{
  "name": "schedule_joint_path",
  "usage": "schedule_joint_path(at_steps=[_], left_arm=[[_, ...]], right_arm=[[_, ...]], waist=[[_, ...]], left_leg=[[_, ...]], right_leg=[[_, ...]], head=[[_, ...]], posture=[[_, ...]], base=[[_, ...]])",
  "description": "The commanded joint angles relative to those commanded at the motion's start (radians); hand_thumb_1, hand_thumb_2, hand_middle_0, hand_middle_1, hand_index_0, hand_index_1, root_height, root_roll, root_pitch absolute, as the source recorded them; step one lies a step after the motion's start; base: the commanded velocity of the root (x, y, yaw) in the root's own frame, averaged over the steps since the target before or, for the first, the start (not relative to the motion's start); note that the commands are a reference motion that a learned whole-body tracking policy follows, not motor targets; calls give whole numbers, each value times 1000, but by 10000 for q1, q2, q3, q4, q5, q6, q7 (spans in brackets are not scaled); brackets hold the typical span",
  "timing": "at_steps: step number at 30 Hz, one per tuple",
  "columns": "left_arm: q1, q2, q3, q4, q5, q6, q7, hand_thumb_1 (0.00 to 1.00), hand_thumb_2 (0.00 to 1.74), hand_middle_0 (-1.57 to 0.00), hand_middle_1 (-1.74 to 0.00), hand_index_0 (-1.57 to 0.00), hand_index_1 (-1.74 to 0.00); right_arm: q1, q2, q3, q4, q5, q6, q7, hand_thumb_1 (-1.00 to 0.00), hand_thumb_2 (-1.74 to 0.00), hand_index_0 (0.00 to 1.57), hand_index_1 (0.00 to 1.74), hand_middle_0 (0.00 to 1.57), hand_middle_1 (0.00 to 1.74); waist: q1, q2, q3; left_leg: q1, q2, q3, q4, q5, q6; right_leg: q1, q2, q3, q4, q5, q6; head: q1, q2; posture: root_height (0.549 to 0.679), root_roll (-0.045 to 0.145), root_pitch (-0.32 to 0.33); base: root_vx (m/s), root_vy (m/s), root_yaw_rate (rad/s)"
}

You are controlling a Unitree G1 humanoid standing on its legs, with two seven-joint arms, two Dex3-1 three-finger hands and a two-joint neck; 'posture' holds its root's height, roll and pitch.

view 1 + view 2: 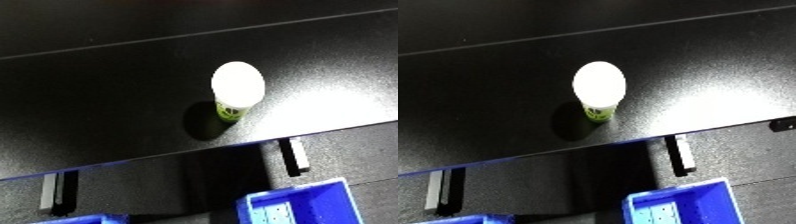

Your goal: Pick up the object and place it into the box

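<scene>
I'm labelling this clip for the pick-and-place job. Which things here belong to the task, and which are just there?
Part of the job:
- white-lidded cup, standing upright on the black table
- blue bin, at the lower right below the table edge

Just there:
- second blue bin, only its rim showing at the bottom left

No robot hand is in view.

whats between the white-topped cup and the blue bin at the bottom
Only bare black table, then its front edge and a dark slotted bracket, lie between the cup and the blue bin. The left eye view shows it best.
</scene>
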State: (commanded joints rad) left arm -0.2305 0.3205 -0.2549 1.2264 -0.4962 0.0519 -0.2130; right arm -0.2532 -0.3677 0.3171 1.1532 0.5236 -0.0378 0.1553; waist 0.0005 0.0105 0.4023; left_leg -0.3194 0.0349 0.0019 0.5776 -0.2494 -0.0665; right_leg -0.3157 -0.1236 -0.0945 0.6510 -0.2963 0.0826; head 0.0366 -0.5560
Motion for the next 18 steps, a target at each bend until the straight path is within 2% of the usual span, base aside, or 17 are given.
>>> schedule_joint_path(at_steps=[7,11,15,18], left_arm=[[71,129,9,-245,-205,113,77,0,0,0,0,0,0],[140,227,30,-405,-224,191,144,0,0,0,0,0,0],[280,380,45,-631,-241,332,216,0,0,0,0,0,0],[474,526,119,-843,-227,394,213,0,0,0,0,0,0]], right_arm=[[64,-195,23,-539,-91,-2,-71,0,0,0,0,0,0],[115,-356,120,-1132,-334,-28,-217,0,0,0,0,0,0],[84,-589,295,-1881,-584,-3,-282,0,0,0,0,0,0],[304,-921,344,-3051,-474,261,63,0,0,0,0,0,0]], waist=[[-53,12,159],[-69,-46,237],[-77,-101,315],[-110,-144,366]], left_leg=[[-804,23,20,1317,-533,154],[-1164,-9,34,1919,-798,212],[-1365,-19,19,2255,-929,259],[-1423,-5,-1,2411,-1001,299]], right_leg=[[-831,58,160,1319,-450,-94],[-1290,27,235,2021,-685,-115],[-1555,-4,286,2384,-771,-109],[-1654,-15,311,2530,-802,-100]], head=[[-43,-59],[-5,-328],[24,-759],[-79,-1074]], posture=[[634,33,-18],[625,35,-18],[620,34,-20],[617,32,-23]], base=[[-18,6,-10],[-23,-15,14],[-15,-14,22],[4,-14,10]])
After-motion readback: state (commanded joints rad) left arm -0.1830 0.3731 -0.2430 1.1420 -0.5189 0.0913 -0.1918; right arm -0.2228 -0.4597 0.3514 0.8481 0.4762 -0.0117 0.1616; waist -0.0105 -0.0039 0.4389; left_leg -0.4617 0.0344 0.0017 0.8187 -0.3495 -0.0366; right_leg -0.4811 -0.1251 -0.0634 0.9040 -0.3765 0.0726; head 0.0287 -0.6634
